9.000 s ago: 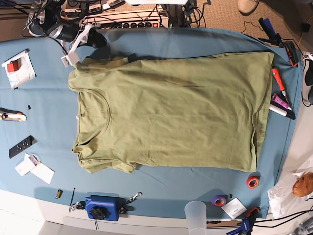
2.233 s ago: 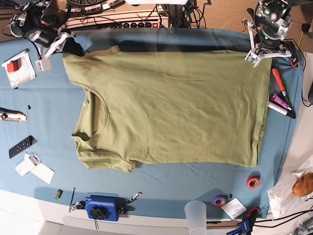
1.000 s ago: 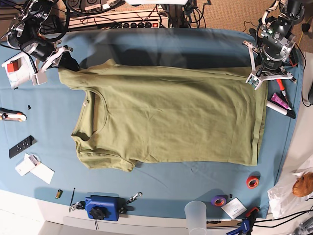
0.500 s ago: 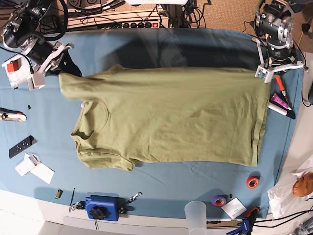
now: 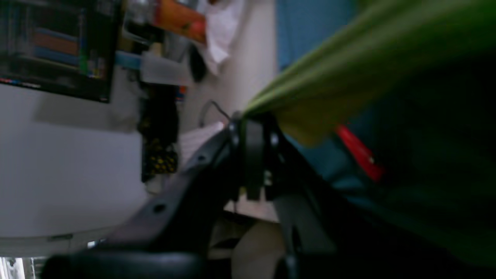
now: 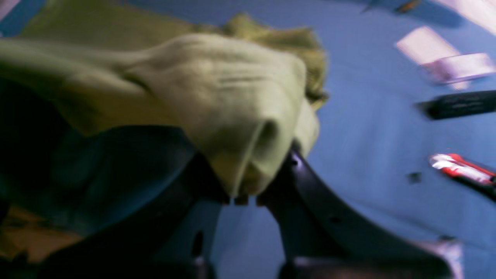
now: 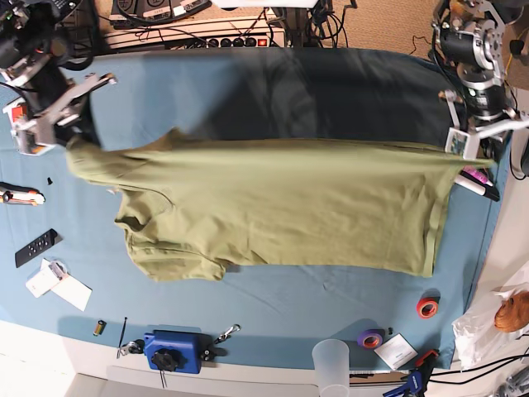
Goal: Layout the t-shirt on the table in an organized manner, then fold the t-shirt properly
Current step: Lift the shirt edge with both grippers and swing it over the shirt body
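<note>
Tan carpet floor [image 7: 388, 21], power strip [image 7: 235, 40], tangled cables [image 7: 326, 21]

Shirt [image 7: 273, 211]: plain olive green, no print; paler yellow-green in right wrist view [image 6: 217, 97], brighter green in left wrist view [image 5: 348, 66]. Table [image 7: 273, 302]: teal-blue cloth, darker shadow band upper centre. Grippers: left [image 7: 469, 142] & right [image 7: 51, 124] white/grey w/ black parts. Lower right: red tape roll [image 7: 427, 308], purple tape roll [image 7: 370, 338]. Bottom centre-left: blue box [image 7: 172, 351] w/ black knob. Left edge: black remote [image 7: 35, 247], white cards [image 7: 59, 285]. Red marker [image 5: 358, 153] mid-right of left wrist view.
</note>
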Robot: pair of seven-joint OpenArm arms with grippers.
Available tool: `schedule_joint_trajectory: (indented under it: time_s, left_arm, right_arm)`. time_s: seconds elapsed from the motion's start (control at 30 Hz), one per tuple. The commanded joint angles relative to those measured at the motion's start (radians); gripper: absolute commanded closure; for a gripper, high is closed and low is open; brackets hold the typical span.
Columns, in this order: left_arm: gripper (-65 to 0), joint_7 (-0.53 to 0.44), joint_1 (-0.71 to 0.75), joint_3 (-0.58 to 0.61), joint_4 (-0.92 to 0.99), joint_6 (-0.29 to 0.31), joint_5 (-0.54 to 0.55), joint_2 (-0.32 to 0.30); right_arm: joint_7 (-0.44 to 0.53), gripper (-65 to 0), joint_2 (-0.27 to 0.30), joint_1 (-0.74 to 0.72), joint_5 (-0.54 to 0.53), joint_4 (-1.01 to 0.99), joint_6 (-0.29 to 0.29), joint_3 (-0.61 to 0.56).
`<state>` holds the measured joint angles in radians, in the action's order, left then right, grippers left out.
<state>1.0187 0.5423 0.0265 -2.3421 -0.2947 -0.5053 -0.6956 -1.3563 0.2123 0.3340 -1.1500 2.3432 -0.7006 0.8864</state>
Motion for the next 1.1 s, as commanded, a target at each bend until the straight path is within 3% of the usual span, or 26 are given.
schedule_joint_trajectory:
  time_s: [0.0,0.2,0.37,0.53,0.67,0.77,1.07]
  left_arm:
    - [0.0,-0.002,-0.003,-0.032,-0.014,-0.015,-0.021,-0.016]
    - [0.0,-0.050,-0.013,-0.190,-0.014,-0.010,0.080,-0.016]
    - [0.0,-0.106,-0.013,-0.331,-0.014,-0.054,0.137,-0.016]
    - [0.0,-0.192,-0.013,-0.451,-0.014,-0.009,0.272,-0.017]
    - [0.0,-0.237,-0.014,-0.464,-0.014,-0.009,0.300,-0.017]
    - [0.0,-0.250,-0.019,-0.464,-0.014,-0.054,0.291,-0.017]
    - [0.0,-0.288,-0.036,-0.464,-0.014,-0.053,0.299,-0.018]
  right_arm:
    - [0.038,0.0,0.012,-0.012,-0.010,0.013,0.002,0.032]
    - [0.083,0.0,0.013,-0.055,-0.008,0.013,0.002,0.107]
    - [0.124,0.0,0.021,-0.128,0.001,0.013,0.002,0.109]
    - [0.187,0.0,0.020,-0.203,0.082,0.013,0.002,0.109]
    - [0.214,0.0,0.021,-0.262,0.125,0.013,0.002,0.108]
    - [0.247,0.0,0.021,-0.309,0.179,0.013,0.002,0.108]
    - [0.288,0.0,0.020,-0.415,0.254,0.013,0.002,0.107]
